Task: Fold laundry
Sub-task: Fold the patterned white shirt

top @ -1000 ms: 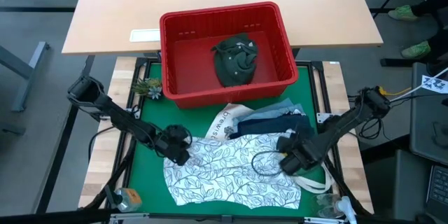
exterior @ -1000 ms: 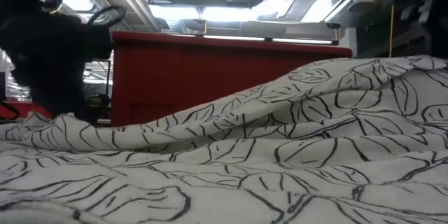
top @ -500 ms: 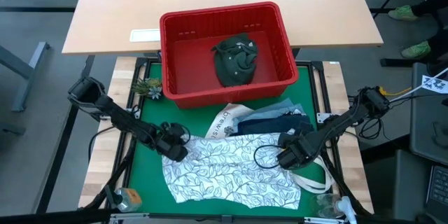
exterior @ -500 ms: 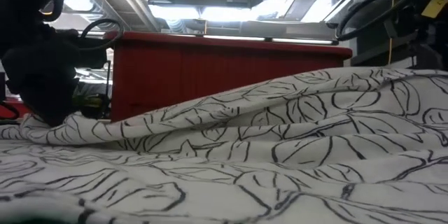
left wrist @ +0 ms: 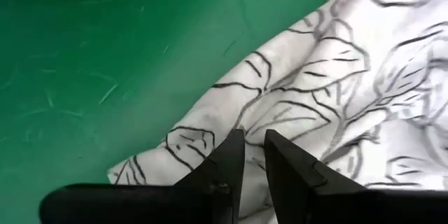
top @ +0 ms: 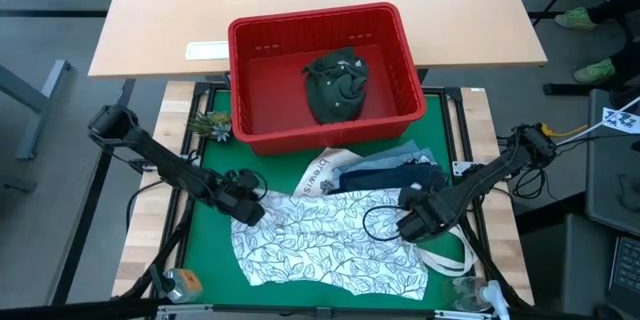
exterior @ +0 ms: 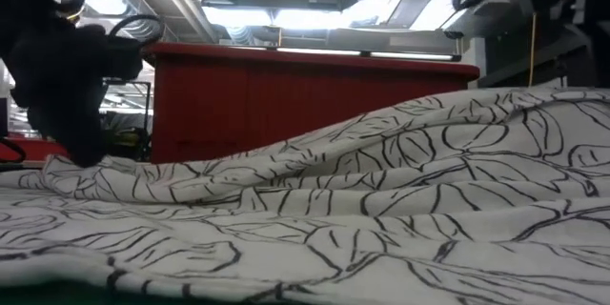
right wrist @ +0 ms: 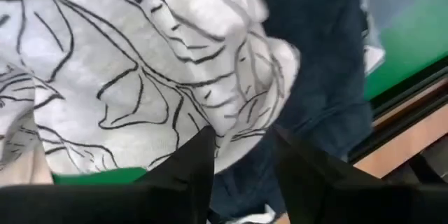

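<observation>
The white leaf-print garment (top: 330,245) lies spread on the green mat (top: 205,235), filling the low view (exterior: 381,200). My left gripper (top: 247,210) is shut on its left far edge. My right gripper (top: 412,225) is shut on its right far edge. Navy and light blue denim garments (top: 385,172) lie heaped just beyond it. A dark olive garment (top: 337,82) rests in the red basket (top: 400,55). My left gripper pinches the leaf-print cloth (left wrist: 253,122) between its two fingers, close to the garment's left edge (left wrist: 140,171). The fingers slant down from the table's left. The rest of the garment lies on the mat. My right gripper pinches a bunched fold of the leaf-print cloth (right wrist: 238,122) at the garment's right edge, over the navy garment (right wrist: 315,63). The fingers (right wrist: 199,157) come steeply from above. The held part is raised; the rest slopes down onto the mat.
The red basket stands at the mat's far side, half on the wooden table (top: 160,20). A white tote bag (top: 325,172) lies under the heap, its handle (top: 445,257) looping at the right. A small plant (top: 208,123) and a bottle (top: 180,282) sit at the mat's left edge.
My left gripper has gone a little toward the table's far left with the cloth's edge, tipping as it went. The fold raised beside it has sunk, and the cloth's left part lies flatter. The right side stays raised.
</observation>
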`<state>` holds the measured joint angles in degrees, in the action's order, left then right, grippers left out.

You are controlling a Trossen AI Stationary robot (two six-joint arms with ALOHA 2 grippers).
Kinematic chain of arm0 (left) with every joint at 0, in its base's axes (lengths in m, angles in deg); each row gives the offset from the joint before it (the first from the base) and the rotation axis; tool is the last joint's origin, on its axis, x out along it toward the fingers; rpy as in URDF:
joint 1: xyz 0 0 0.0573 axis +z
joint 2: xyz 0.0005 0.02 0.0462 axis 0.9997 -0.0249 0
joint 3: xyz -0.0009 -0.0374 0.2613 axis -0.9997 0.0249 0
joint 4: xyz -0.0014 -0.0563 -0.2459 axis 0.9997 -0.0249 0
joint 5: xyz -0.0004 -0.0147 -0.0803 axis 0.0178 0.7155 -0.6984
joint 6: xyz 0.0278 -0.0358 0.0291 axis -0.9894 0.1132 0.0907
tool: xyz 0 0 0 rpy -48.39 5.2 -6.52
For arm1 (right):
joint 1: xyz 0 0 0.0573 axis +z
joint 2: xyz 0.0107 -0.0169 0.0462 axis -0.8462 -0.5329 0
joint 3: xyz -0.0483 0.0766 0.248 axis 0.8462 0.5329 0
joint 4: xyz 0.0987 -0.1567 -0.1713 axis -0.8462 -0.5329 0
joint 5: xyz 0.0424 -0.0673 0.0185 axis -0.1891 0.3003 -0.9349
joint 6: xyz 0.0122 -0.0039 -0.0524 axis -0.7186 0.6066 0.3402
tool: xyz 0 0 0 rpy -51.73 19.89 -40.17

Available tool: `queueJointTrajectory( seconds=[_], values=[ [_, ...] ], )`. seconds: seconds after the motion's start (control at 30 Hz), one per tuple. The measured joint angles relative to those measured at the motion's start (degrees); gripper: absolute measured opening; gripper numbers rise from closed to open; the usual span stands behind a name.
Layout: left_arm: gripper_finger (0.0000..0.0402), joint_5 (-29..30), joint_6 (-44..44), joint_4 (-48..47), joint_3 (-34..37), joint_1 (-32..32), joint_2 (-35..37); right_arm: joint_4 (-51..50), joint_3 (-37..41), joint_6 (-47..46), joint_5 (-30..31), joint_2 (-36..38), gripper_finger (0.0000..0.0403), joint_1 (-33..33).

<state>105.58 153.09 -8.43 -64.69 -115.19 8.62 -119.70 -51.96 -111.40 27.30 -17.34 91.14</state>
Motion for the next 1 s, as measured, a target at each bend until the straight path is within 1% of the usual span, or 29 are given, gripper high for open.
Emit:
queueJointTrajectory(
  seconds=[0.2, 0.4, 0.53, 0.7, 0.8, 0.9, 1.0],
  values=[
    [0.0054, 0.83, 0.00, 0.53, -0.09, 0.00, 2.12, -1.32, -1.19, 0.00, 5.21, 0.01, 0.0140, 0.00],
    [0.0054, 1.63, 0.68, -2.26, -0.11, 0.13, 2.14, -2.20, -1.18, -0.46, 7.31, 0.01, 0.0140, 0.00],
    [0.0054, 2.55, 2.98, -3.44, -0.13, 0.09, 1.81, -0.02, 0.90, -0.50, 8.69, 0.01, 0.0140, 0.00],
    [0.0054, 2.55, 3.48, -3.34, -0.13, 0.09, -0.44, 2.13, 5.18, -0.77, 7.35, 0.01, 0.0140, 0.00],
    [0.0054, 2.55, 3.26, -3.74, -0.15, 0.09, -1.90, 2.11, 7.21, -3.18, 6.59, 0.01, 0.0140, 0.00],
    [0.0054, 2.59, 3.76, -6.14, -0.15, 0.09, -2.67, 1.95, 8.90, -4.96, 5.26, 0.01, 0.0140, 0.00],
    [0.0054, 2.65, 6.45, -9.71, -0.20, 0.09, -2.69, 1.89, 10.19, -5.23, 2.97, 0.01, 0.0140, 0.00]
  ],
)
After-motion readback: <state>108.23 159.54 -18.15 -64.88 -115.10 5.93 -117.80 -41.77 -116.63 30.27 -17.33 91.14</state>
